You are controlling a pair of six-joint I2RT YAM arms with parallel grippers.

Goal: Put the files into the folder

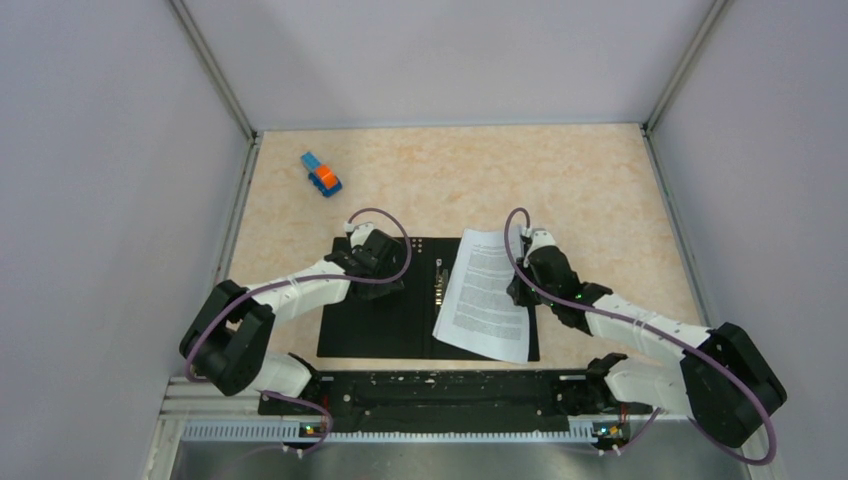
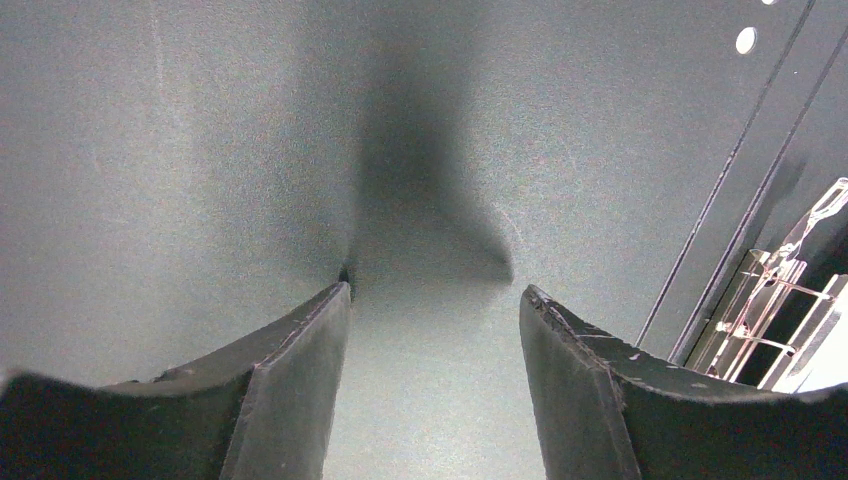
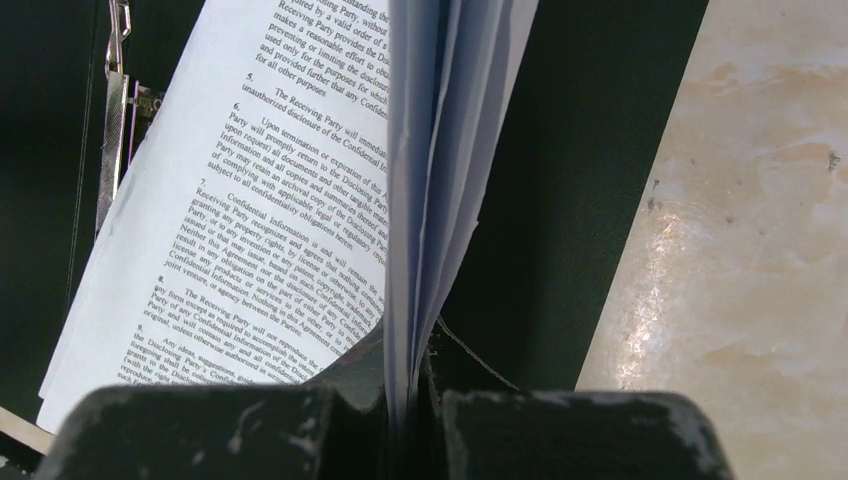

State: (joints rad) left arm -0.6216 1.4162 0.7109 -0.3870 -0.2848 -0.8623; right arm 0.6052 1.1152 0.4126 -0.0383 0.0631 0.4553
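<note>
The folder (image 1: 370,320) lies open on the table, black inside up, with its metal spine clip (image 1: 438,285) down the middle. The files (image 1: 485,295), white sheets of printed text, lie skewed over its right half. My right gripper (image 1: 520,290) is shut on their right edge, and in the right wrist view the sheets (image 3: 250,200) curl up into the closed jaws of that gripper (image 3: 410,385). My left gripper (image 1: 392,270) stands open on the folder's left half. Its fingertips (image 2: 340,295) are down at the black surface (image 2: 200,150) with nothing between them.
A small blue-and-orange toy block (image 1: 321,173) lies at the back left of the beige table (image 1: 600,200). Grey walls close off the left, right and far sides. Bare tabletop (image 3: 750,250) shows just right of the folder's edge.
</note>
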